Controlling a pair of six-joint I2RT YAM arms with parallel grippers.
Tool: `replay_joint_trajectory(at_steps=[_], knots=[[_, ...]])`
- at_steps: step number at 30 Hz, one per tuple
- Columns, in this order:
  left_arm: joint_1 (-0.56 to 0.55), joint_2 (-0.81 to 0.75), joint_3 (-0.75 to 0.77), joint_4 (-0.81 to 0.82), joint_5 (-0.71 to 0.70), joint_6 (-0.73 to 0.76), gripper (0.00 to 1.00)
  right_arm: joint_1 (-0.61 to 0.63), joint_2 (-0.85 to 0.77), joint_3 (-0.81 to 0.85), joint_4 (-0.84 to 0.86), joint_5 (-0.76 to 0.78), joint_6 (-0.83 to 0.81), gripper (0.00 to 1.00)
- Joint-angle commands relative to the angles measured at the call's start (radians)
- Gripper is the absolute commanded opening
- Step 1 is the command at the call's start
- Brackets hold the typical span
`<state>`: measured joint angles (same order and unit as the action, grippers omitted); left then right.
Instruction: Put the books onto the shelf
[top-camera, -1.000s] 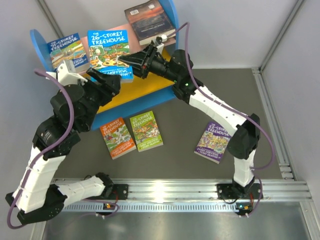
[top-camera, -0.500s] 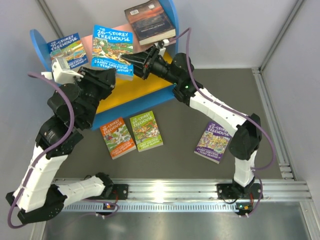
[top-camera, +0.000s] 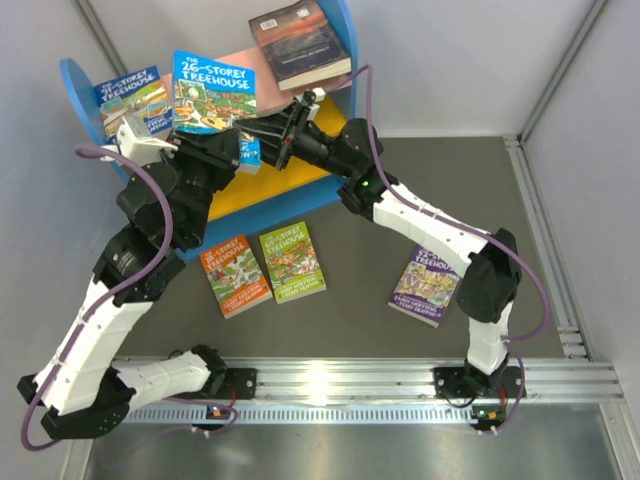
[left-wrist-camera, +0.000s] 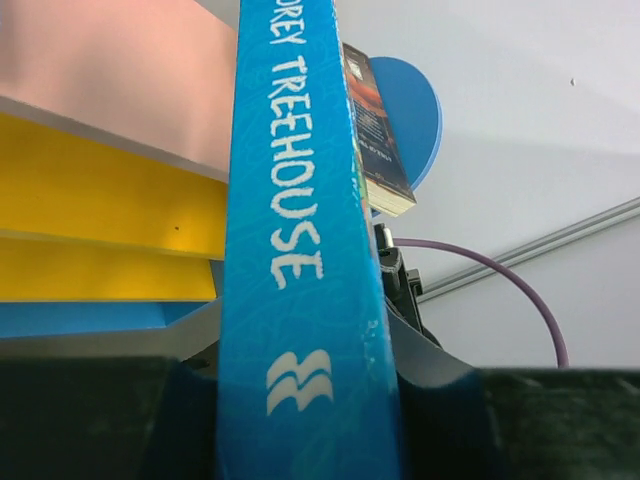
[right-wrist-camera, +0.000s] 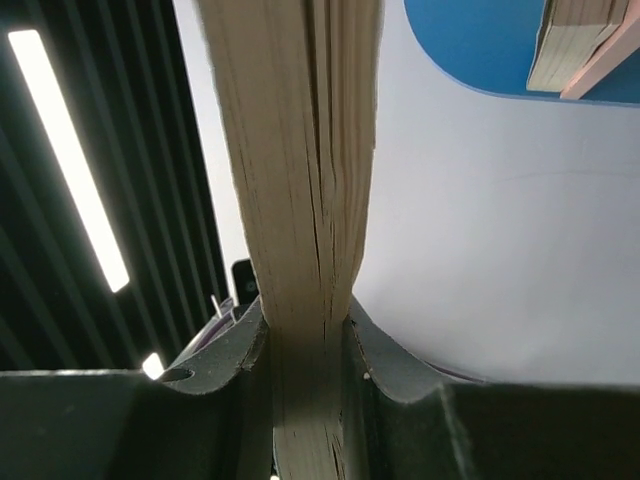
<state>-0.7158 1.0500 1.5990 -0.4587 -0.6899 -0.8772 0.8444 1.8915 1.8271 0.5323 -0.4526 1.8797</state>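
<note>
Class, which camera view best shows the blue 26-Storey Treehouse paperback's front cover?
The top external view: the blue 26-Storey Treehouse paperback faces it, cover and title readable. The left wrist view shows only its spine; the right wrist view, only its page edges.

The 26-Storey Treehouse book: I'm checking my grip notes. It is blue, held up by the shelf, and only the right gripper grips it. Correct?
Not only the right: both grip the 26-Storey Treehouse book. The left wrist view shows the left gripper shut on its spine; the right gripper clamps its page edge. It is blue, but the grippers hold it up, not the shelf.
</note>
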Motion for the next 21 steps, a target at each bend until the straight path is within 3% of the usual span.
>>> replay_joint_trajectory(at_steps=[1,3,4,6,7,14,18,21], knots=[[0.009,0.016,-0.008,0.031,-0.031,0.024,0.00,0.042,-0.115,0.001,0.176,-0.138,0.039,0.00],[0.009,0.015,0.007,0.009,-0.052,0.030,0.00,0.033,-0.127,-0.012,0.173,-0.141,0.036,0.00],[0.007,0.015,0.012,0.005,-0.062,0.035,0.00,0.030,-0.132,-0.028,0.173,-0.144,0.033,0.08],[0.007,0.013,0.032,0.005,-0.104,0.067,0.00,0.015,-0.147,-0.044,0.182,-0.158,0.029,0.38],[0.009,0.013,0.039,0.011,-0.118,0.084,0.00,0.007,-0.157,-0.064,0.176,-0.167,0.016,0.61],[0.042,0.073,0.137,0.138,-0.220,0.349,0.00,-0.041,-0.293,-0.254,0.124,-0.225,-0.070,0.65],[0.145,0.097,0.157,0.161,-0.117,0.333,0.00,-0.044,-0.364,-0.365,0.118,-0.238,-0.090,0.62],[0.275,0.140,0.196,0.118,0.071,0.287,0.00,-0.045,-0.388,-0.405,0.113,-0.242,-0.094,0.58]])
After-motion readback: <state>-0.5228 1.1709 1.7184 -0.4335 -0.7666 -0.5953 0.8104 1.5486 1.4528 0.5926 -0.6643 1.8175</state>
